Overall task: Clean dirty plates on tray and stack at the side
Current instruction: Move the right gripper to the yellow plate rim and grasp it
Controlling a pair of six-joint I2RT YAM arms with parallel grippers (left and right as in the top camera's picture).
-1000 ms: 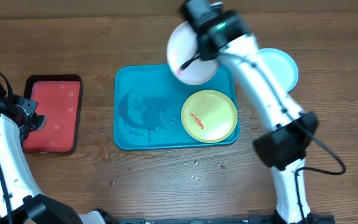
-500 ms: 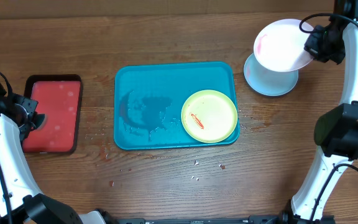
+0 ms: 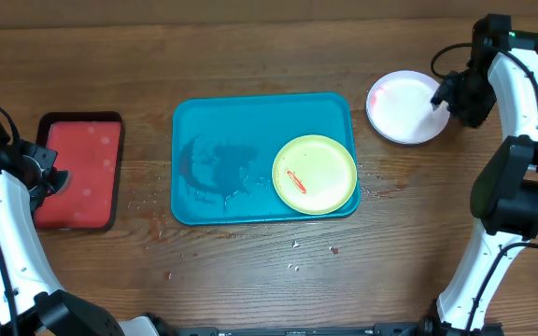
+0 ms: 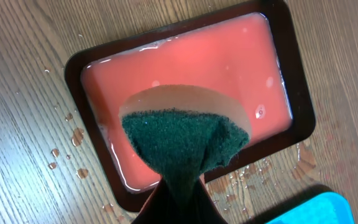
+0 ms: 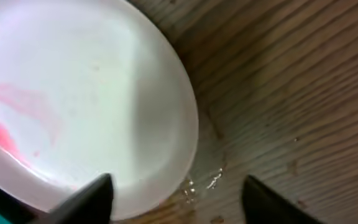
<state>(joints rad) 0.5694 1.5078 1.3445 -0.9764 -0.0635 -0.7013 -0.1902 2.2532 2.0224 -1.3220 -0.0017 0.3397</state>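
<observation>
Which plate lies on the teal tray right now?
The yellow-green plate, with a red smear near its middle, lies at the right end of the teal tray. The white plate, smeared pink at its left edge, sits off the tray to its right.

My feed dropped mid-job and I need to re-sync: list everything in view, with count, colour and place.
teal tray: one, teal-blue, table centre, wet patch on its left half
yellow-green plate: one, red smear, on the teal tray's right side
pale blue plate: one, on the table right of the teal tray, only its rim showing
white plate: one, pink smear, stacked on the pale blue plate
red tray: one, dark-rimmed, table left, holding pinkish liquid
sponge: one, dark green, over the red tray
left gripper: one, black, shut on the sponge
right gripper: one, black, open at the white plate's edge
</observation>
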